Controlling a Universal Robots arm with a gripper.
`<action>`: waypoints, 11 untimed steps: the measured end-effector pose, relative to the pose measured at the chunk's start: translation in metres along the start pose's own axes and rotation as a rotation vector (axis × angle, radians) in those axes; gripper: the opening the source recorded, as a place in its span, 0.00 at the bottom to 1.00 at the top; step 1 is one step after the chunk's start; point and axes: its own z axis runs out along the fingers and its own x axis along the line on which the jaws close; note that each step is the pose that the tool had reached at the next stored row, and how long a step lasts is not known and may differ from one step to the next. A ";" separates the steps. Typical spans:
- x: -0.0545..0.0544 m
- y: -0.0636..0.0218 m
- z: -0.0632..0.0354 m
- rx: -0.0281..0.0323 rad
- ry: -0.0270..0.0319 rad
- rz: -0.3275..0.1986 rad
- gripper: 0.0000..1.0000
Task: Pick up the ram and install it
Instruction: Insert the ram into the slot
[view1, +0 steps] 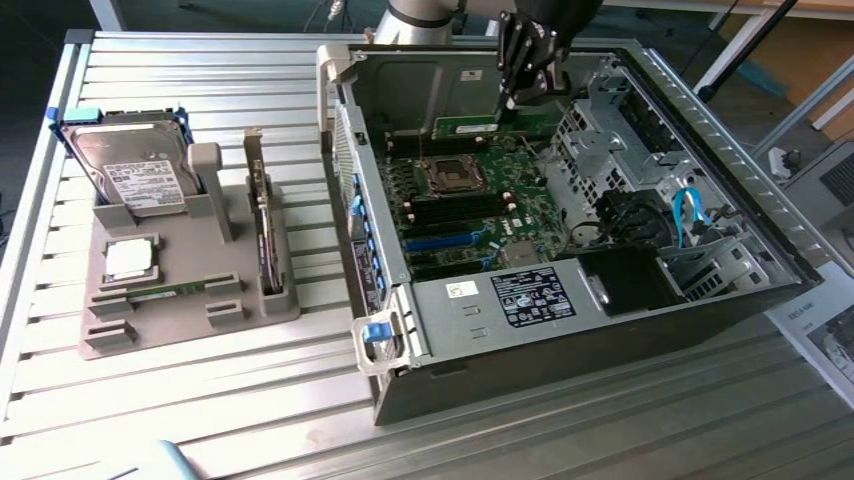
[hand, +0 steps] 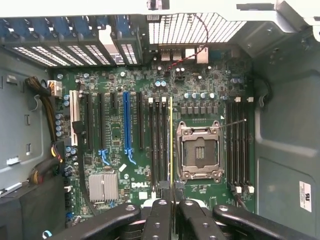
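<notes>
Wrist view: black gripper (hand: 173, 201) pinches a thin green ram stick (hand: 171, 140) edge-on above long black memory slots (hand: 158, 140); squaring it parallel over one slot likely matters most.

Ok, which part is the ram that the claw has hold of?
Find the big open computer case on the slatted table, with its green motherboard inside. Above that board the black claw grips the ram. It is a thin, narrow green strip held on edge, unlike the dark slots lying flat beneath it.
</notes>
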 end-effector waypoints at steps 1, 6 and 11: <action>0.000 0.0000 0.0030 0.0000 0.0000 0.000 0.12; 0.000 -0.0001 0.0149 0.0000 -0.0001 0.000 0.12; 0.001 -0.0002 0.0279 0.0000 0.0000 0.000 0.12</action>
